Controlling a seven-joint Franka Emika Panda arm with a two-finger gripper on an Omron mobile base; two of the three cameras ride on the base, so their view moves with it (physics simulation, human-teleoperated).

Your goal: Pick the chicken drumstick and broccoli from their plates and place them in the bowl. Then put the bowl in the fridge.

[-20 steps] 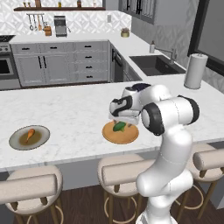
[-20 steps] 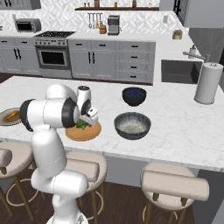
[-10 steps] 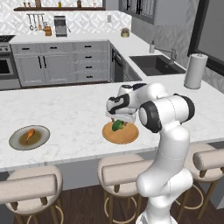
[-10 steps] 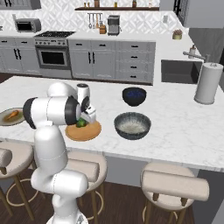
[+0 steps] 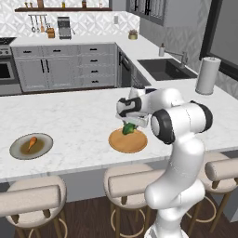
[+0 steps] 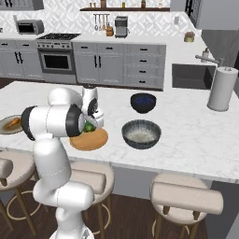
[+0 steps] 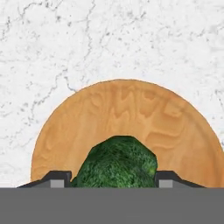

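The dark green broccoli [image 7: 116, 162] is held just above the round wooden plate [image 7: 131, 109] near the counter's front edge. My gripper [image 7: 113, 181] reaches down over it, and its two fingertips [image 7: 59, 180] press against the floret's sides. From the base I see the gripper [image 5: 128, 125] over the wooden plate [image 5: 128, 143]. The orange-brown chicken drumstick [image 5: 31, 142] lies on the grey-rimmed plate [image 5: 18, 151] far to the left. The mottled grey bowl [image 6: 141, 133] stands just right of the wooden plate [image 6: 93, 140]. The fridge is out of view.
A smaller dark navy bowl [image 6: 143, 102] stands behind the grey bowl. A paper towel roll [image 6: 222, 88] stands at the counter's right end, near the sink [image 5: 165, 69]. Bar stools [image 5: 135, 181] line the counter's front edge below me.
The fingers have come in from wide open onto the broccoli's sides. The hand has risen a little from the wooden plate.
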